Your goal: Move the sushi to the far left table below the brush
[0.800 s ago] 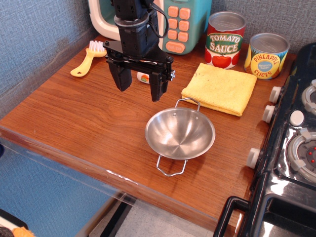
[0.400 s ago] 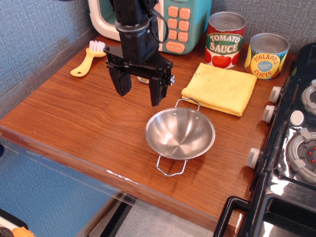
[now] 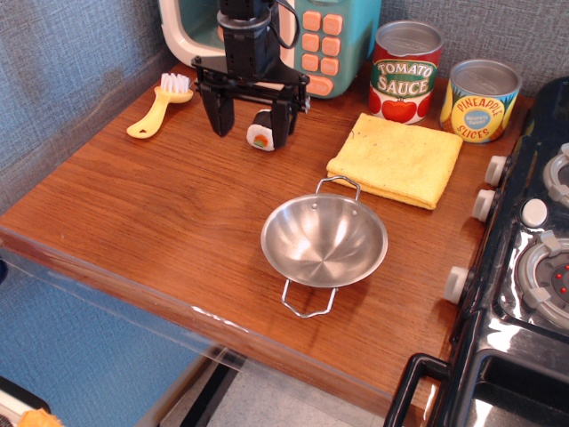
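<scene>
Gripper [image 3: 250,132] jaws apart, still short of sushi [image 3: 261,137] | sushi partly hidden behind image-right finger, contact unclear | brush [image 3: 160,105] left on table [image 3: 160,213] | arm top cut off

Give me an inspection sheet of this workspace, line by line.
Surface: brown wooden table, rounded front edge.
Job's things: sushi on the table behind and below the open fingers; brush at far left.
Clutter: steel bowl, yellow cloth, tomato sauce can, pineapple can, toy microwave.
Gripper: gripper open, still short of the sushi, not closed on it.
Cables: black cable on the arm.
Surroundings: blue wall, black toy stove at right.
</scene>
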Robot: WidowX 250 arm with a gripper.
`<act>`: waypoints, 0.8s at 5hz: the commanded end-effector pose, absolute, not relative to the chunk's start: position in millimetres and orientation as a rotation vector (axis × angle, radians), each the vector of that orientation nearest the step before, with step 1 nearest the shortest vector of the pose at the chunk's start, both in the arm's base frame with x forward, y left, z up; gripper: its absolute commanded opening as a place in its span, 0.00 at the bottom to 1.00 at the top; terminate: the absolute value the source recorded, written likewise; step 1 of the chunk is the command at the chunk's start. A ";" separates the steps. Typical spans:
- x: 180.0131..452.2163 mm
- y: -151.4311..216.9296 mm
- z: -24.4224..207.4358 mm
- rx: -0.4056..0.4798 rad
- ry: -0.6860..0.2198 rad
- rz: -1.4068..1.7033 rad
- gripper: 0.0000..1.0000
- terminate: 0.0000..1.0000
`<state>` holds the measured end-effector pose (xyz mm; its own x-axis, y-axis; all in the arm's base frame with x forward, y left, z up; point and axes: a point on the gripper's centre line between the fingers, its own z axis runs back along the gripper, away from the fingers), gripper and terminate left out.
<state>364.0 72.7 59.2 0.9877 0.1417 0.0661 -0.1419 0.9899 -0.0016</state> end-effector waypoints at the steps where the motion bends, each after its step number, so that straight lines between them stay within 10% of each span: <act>1: 404.4 94.1 54.0 0.039 -0.066 0.203 1.00 0.00; 3: 412.1 94.0 27.8 0.066 -0.004 0.214 1.00 0.00; 4: 411.9 91.6 31.6 0.056 -0.021 0.203 0.00 0.00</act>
<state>407.4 88.3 12.4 0.9779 0.2078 -0.0252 -0.2066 0.9776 0.0411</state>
